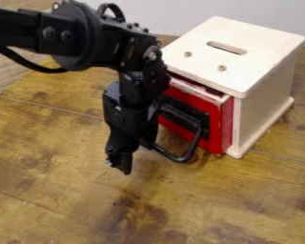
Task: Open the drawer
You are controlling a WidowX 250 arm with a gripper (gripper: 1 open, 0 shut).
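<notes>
The red-fronted drawer [209, 107] with a black plate and a big black loop handle [183, 136] sits in the cream-white cube box [251, 67]. The drawer stands pulled out a little from the box. My black gripper [119, 162] points down at the table just left of the handle. Its fingers look close together with nothing between them. The arm [66, 38] covers the left end of the handle, so I cannot tell whether it touches it.
The box has a slot [225, 47] in its top. The worn wooden table [66, 205] spreads to the left and front of the box.
</notes>
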